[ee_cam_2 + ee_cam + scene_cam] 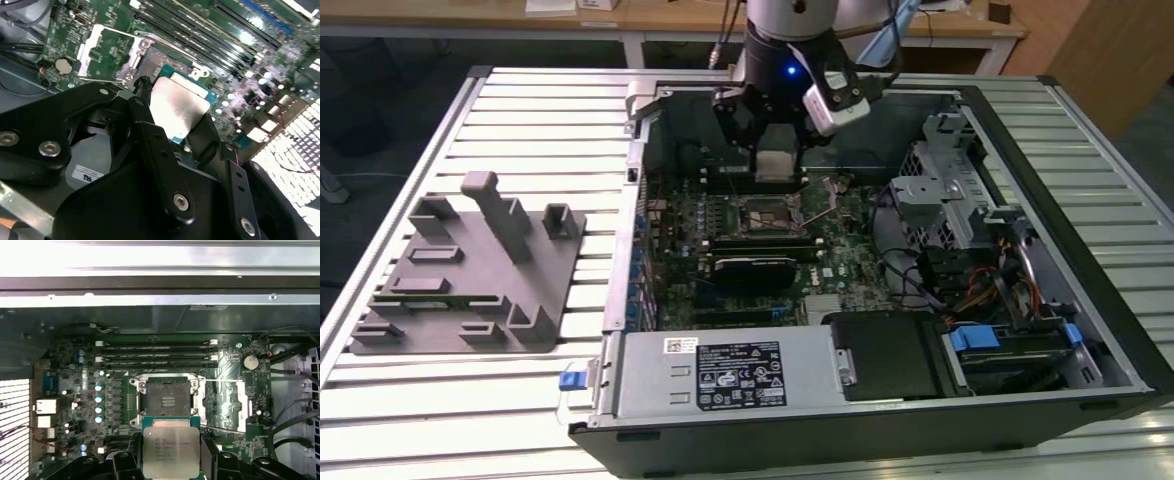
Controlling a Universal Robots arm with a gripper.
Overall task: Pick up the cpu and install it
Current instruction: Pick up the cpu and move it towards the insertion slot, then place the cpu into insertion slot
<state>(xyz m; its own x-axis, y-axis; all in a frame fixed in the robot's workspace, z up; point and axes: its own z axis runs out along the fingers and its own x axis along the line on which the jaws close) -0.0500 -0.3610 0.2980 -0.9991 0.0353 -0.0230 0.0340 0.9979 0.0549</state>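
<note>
Gripper (777, 166) clenched on the cpu (171, 451) — hanging over the motherboard (115, 390), close to the open socket (166, 399).

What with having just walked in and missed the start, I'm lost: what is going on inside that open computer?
The robot arm's gripper is shut on the cpu, holding it by two opposite edges over the motherboard inside the open computer case. In the first wrist view the socket is bare with its retention frame swung open, so the chip is not yet seated. A grey fixture tray lies on the slatted table, to the exterior view's left of the case.
</note>
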